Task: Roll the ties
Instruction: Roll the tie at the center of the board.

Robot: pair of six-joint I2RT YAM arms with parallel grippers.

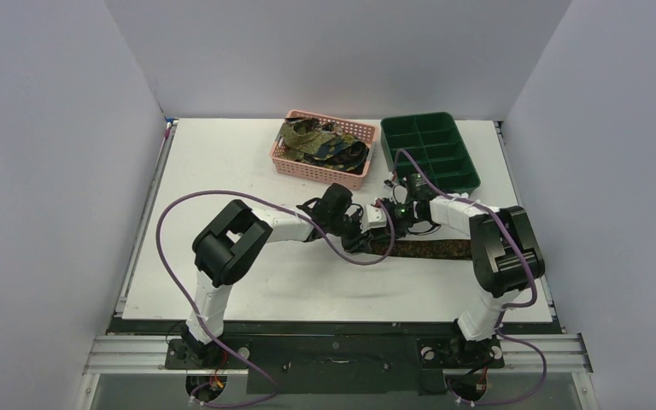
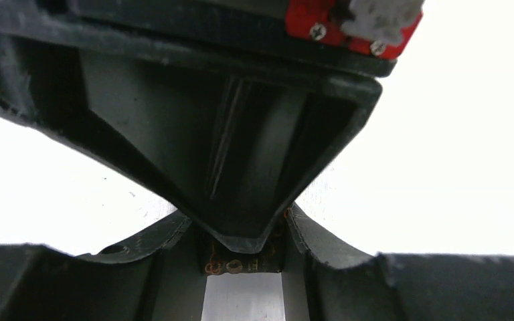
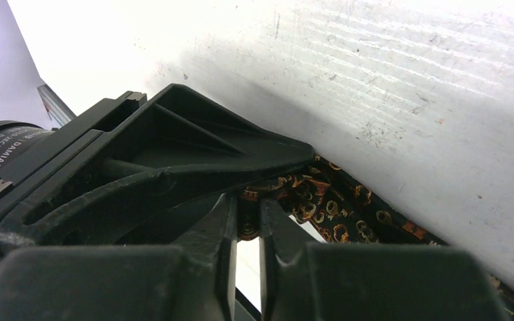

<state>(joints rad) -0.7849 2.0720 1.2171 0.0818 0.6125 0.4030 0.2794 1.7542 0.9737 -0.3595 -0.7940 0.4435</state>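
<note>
- One tie (image 1: 431, 251) lay flat along the desk (image 1: 222, 171), in front of the right arm. Its left end sat between the two claws near the desk's middle.
- The left claw (image 1: 365, 234) was low over that end. In the left wrist view its fingers (image 2: 167, 247) stood part-way apart, and a thin strip of the patterned fabric spanned the gap and touched both inner faces, so it was clamped across the tie's width.
- The right claw (image 1: 387, 224) met it from the other side, close enough that one of its dark fingers pushed down between the left fingers.
- In the right wrist view its own fingers (image 3: 217, 247) were nearly together, with a thin edge of the tie pinched between them. The rest of the strip ran off to the right, flat on the scuffed white surface.
- More ties (image 1: 320, 141) were heaped in a pink basket (image 1: 316, 168) at the far side of the desk.
- A green tray (image 1: 417, 118) with compartments stood just beside the basket, to its right.
</note>
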